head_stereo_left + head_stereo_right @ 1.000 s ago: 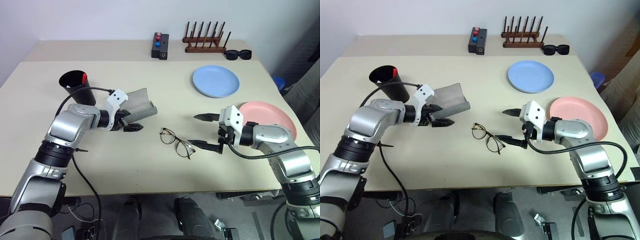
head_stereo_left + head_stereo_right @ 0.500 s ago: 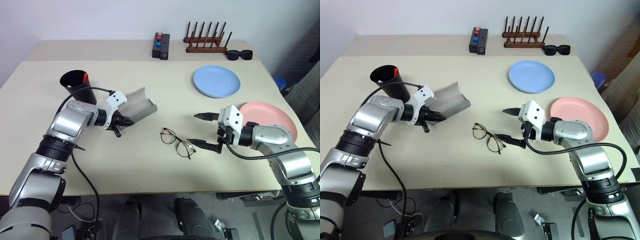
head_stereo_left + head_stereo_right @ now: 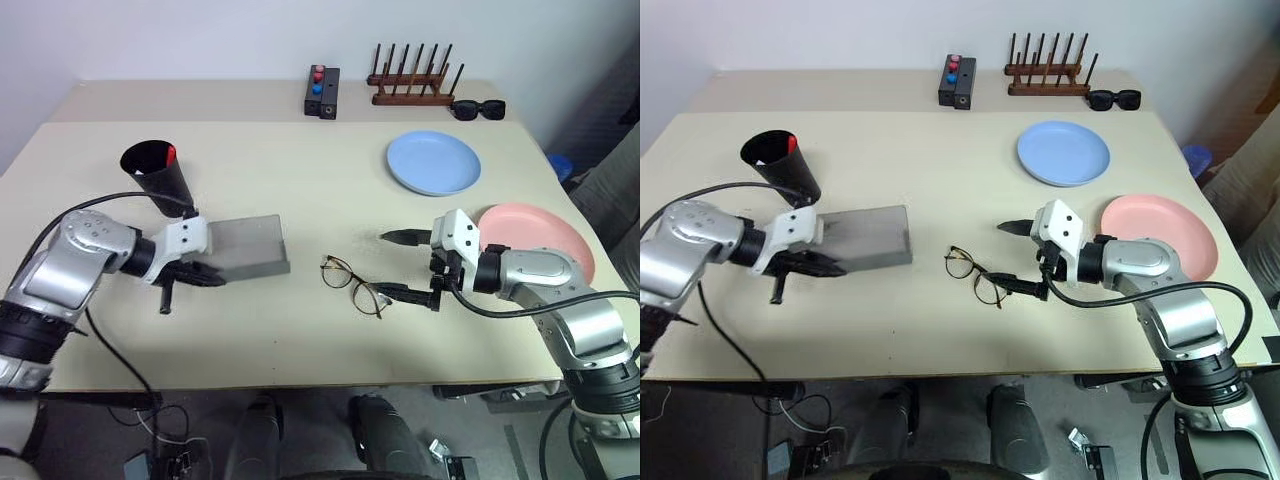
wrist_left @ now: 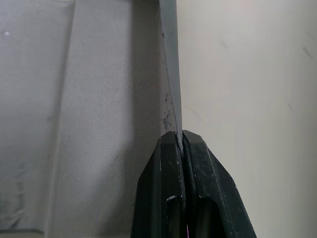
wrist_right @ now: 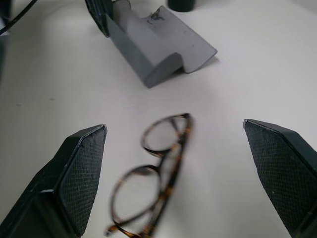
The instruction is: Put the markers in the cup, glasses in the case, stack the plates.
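The grey case [image 3: 247, 246] lies left of centre, and my left gripper [image 3: 203, 274] is shut on its near-left edge; the left wrist view shows both fingers [image 4: 171, 163] pinching the thin rim of the case [image 4: 99, 109]. The wire-framed glasses [image 3: 353, 284] lie folded at mid-table. My right gripper [image 3: 390, 264] stands open just right of the glasses [image 5: 154, 171], apart from them. The black cup [image 3: 157, 176] stands behind the left hand with a red marker cap [image 3: 170, 153] showing at its rim. The light blue plate [image 3: 433, 162] and the pink plate [image 3: 545, 232] lie apart at the right.
Black sunglasses [image 3: 477, 108], a wooden peg rack [image 3: 411, 88] and a black box with coloured buttons [image 3: 321, 91] sit along the table's far edge. Bare tabletop lies between the case and the glasses and along the near edge.
My left gripper has shut on the case's edge and drawn it left and toward me, rolling it flatter. The right gripper has stayed open beside the glasses.
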### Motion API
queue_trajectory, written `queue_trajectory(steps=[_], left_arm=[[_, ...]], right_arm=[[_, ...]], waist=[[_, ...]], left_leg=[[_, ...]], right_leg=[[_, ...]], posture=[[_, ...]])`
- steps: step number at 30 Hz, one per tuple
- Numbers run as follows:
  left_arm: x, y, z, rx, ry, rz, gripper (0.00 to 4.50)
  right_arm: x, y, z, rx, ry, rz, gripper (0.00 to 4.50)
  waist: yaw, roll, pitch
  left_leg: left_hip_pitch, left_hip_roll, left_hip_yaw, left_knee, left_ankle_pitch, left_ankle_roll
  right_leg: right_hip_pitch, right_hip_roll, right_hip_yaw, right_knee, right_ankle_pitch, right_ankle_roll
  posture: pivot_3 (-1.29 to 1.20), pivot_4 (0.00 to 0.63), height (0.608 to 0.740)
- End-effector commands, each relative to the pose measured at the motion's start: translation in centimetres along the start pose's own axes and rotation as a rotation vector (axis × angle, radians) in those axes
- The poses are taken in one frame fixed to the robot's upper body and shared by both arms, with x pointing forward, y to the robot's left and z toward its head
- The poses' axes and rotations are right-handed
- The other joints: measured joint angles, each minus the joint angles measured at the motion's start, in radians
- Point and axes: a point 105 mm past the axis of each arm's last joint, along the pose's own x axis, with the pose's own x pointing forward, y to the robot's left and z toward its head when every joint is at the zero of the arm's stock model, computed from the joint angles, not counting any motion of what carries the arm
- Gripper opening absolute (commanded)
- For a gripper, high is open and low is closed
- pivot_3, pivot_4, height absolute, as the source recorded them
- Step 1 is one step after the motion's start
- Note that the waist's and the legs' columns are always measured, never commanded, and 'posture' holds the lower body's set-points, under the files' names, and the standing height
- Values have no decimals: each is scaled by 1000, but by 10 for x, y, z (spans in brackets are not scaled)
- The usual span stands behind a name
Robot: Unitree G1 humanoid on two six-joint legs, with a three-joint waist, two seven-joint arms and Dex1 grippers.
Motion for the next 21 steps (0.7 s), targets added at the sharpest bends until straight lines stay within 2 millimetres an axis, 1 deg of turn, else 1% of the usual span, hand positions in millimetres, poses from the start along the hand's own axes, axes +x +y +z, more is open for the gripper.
queue_trajectory(steps=[1,3,6,11,16,19,20,21], left_arm=[[-3,-12,16,119,-26,-36,45],[1,-19,21,138,-36,-59,45],[7,-23,24,147,-34,-69,45],[16,-25,23,95,-22,-87,45],[18,-29,26,47,-44,-106,45],[16,-26,30,27,-61,-82,803],[16,-24,32,24,-73,-70,1197],[15,-23,35,35,-92,-54,1683]], right_arm=[[4,2,13,-21,-42,15,4500],[5,3,9,-15,-26,24,4500],[6,3,2,-2,8,32,4500],[7,-1,-10,34,63,9,4500],[8,-5,-18,70,116,-27,4500],[10,-5,-19,79,129,-33,4500],[11,-6,-19,80,134,-36,4500],[12,-6,-19,82,139,-39,4500]], waist=[[1,0,0],[1,0,0],[0,0,0],[-5,0,0],[-5,0,0],[-5,0,0],[-5,0,0],[-5,0,0]], left_leg=[[0,0,0,0,0,0],[0,0,0,0,0,0],[0,0,0,0,0,0],[0,0,0,0,0,1],[0,0,0,1,0,1],[0,0,0,1,0,1],[0,0,0,1,0,1],[0,0,0,1,0,1]], right_leg=[[0,0,0,0,0,0],[0,0,0,0,0,0],[0,0,0,0,0,0],[0,0,0,0,0,0],[0,0,0,0,0,0],[0,0,0,1,0,0],[0,0,0,1,0,0],[0,0,0,1,0,0]], posture=[[0,150,740],[0,150,740],[0,150,740],[0,150,740],[0,150,740],[0,150,740],[0,150,740],[0,150,740]])
